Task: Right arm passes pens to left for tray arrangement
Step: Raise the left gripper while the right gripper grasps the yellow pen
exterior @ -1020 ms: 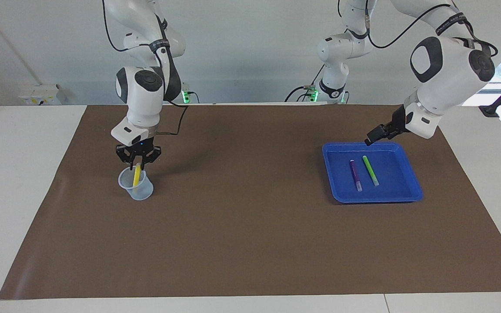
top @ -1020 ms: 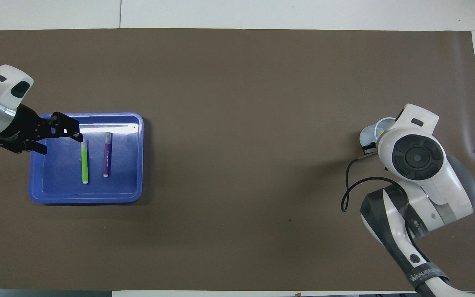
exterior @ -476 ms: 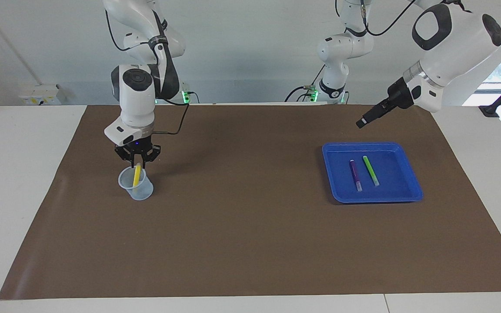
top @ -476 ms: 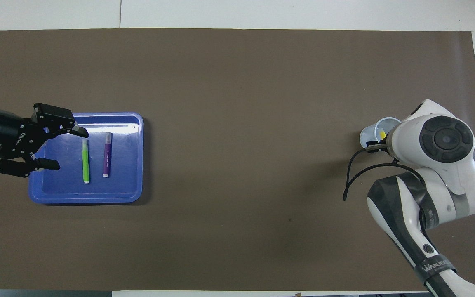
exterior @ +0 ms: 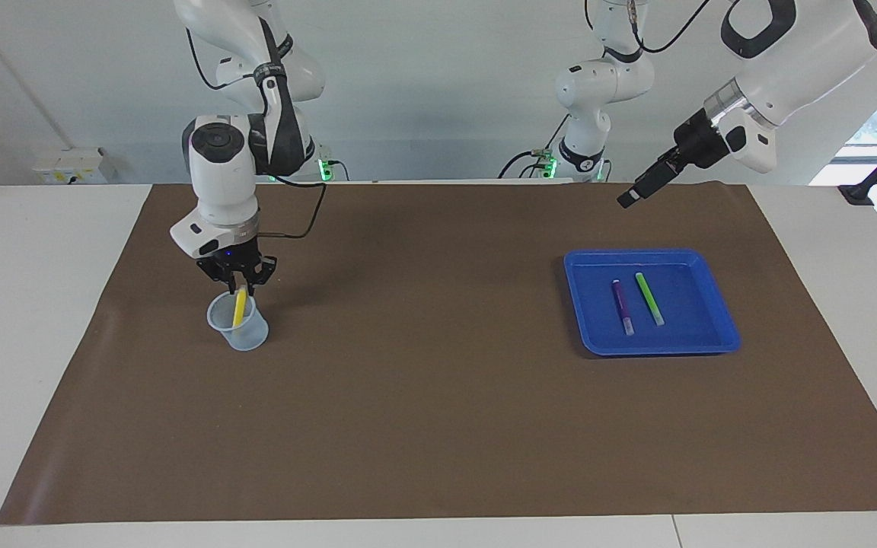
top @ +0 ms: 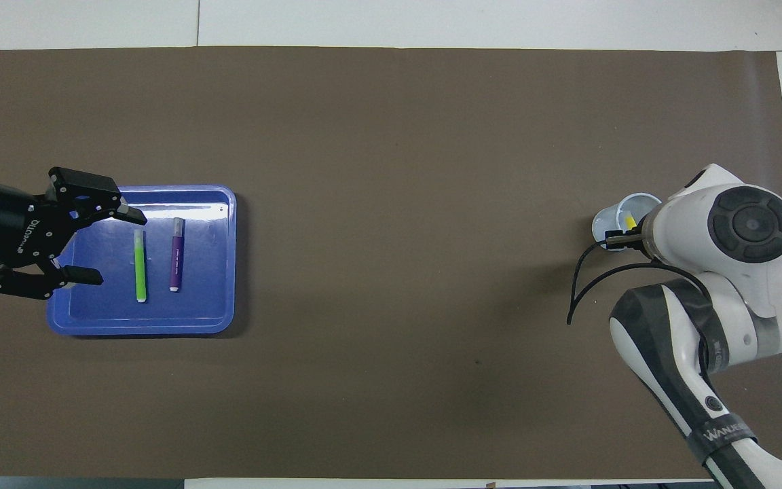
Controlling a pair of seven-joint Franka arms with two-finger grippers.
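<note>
Right gripper (exterior: 238,287) part open around the top of the yellow pen (exterior: 239,307) in the cup (exterior: 238,326); extraction step in hand.

Landmark is the blue tray (exterior: 715,332), at the left arm's end of the table. Purple pen (exterior: 622,305) and green pen (exterior: 648,298) lie side by side in it, apart and roughly parallel. The cup stands well apart from the tray, toward the right arm's end, with the yellow pen leaning inside. Left gripper (top: 96,246) hangs raised above the tray's edge, fingers spread wide, empty. Recommendation: draw the pen out along its own lean, clear the rim before travelling toward the tray, or the light cup may tip.
</note>
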